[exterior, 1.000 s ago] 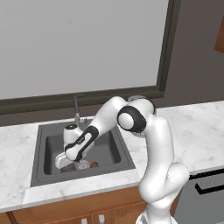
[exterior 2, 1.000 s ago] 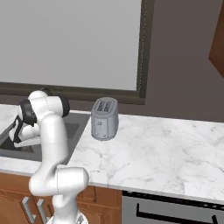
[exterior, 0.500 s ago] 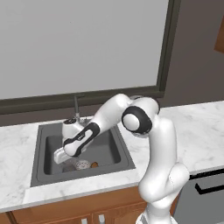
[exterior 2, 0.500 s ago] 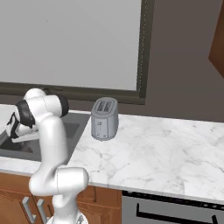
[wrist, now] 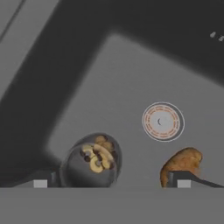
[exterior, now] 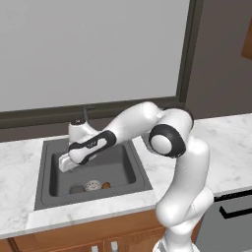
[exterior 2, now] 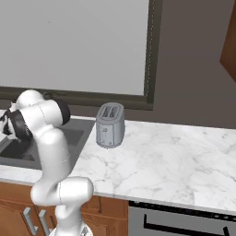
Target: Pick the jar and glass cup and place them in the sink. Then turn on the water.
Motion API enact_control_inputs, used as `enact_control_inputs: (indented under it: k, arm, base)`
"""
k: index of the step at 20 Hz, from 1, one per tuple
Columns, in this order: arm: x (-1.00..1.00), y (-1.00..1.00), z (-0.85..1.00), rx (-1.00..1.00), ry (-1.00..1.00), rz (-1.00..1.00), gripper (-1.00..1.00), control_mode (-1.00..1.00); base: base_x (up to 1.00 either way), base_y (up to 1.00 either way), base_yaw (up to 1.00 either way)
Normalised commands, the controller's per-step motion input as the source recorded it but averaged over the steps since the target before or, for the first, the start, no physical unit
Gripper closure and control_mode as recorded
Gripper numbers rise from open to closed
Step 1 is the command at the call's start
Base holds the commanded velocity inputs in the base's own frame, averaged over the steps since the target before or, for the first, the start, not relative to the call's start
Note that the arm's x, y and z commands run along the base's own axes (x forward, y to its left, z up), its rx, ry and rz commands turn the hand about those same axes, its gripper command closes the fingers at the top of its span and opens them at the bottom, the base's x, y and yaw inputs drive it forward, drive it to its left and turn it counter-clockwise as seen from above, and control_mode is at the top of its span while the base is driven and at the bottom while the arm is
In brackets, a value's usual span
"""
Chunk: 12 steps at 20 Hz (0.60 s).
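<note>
Above the dark grey square sink basin [exterior: 54,170], the two-finger gripper [exterior: 65,162] hangs with its jaws spread wide and nothing between them. On the basin floor the small clear glass jar with brown-golden bits [wrist: 91,161] lies near the round silver drain [wrist: 161,121], and a brown lumpy object [wrist: 183,162] sits on the drain's other side. The jar is thus in place; the plain grey tumbler cannot be made out with certainty, though a greyish shape [exterior: 76,189] rests just beside the drain in the left base view. The slim dark faucet [exterior: 85,114] rises behind the basin. Lifting out carelessly, the hand could clip the faucet, or nudge the jar and roll it against the basin wall.
</note>
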Motion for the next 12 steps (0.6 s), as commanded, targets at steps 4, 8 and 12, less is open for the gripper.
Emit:
enact_control_inputs:
  k: [4, 8, 12]
  arm:
    - [-0.20, -0.31, 0.72, 0.01, 0.00, 0.00, -1.00, -1.00]
    - [-0.71, -0.88, 0.33, 0.11, -0.10, 0.00, -1.00, -1.00]
    - [-0.64, -0.79, 0.45, 0.11, -0.04, 0.00, -1.00, -1.00]
  base:
    - [0.00, 0.00, 0.00]
    - [0.00, 0.00, 0.00]
    - [0.00, 0.00, 0.00]
